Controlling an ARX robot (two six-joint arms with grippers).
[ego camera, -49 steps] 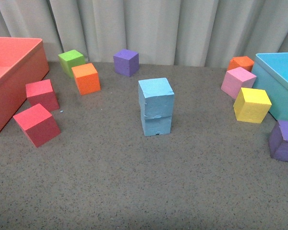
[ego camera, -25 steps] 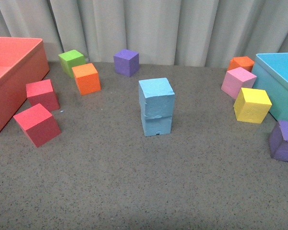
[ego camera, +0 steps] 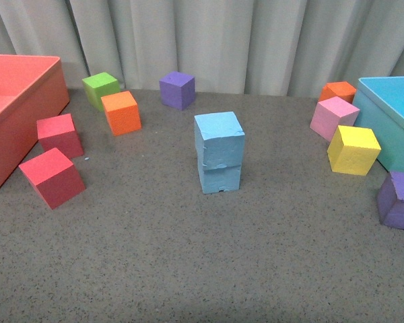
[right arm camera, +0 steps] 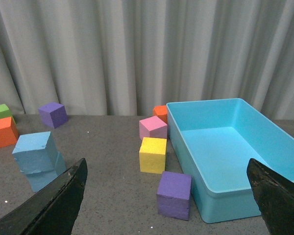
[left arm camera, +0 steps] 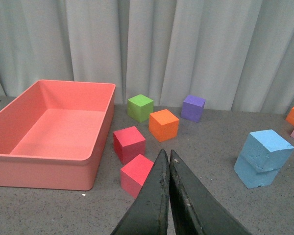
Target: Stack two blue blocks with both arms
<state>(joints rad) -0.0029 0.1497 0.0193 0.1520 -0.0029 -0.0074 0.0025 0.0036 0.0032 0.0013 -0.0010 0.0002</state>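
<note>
- Keeping clear matters: upper blue block sits slightly askew on lower blue block.
- Left gripper pressed together, right gripper spread apart (both well away).

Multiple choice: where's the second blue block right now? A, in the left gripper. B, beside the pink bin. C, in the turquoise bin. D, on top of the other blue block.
D: the upper blue block sits on the lower blue block, slightly twisted, no gripper touching.
</note>
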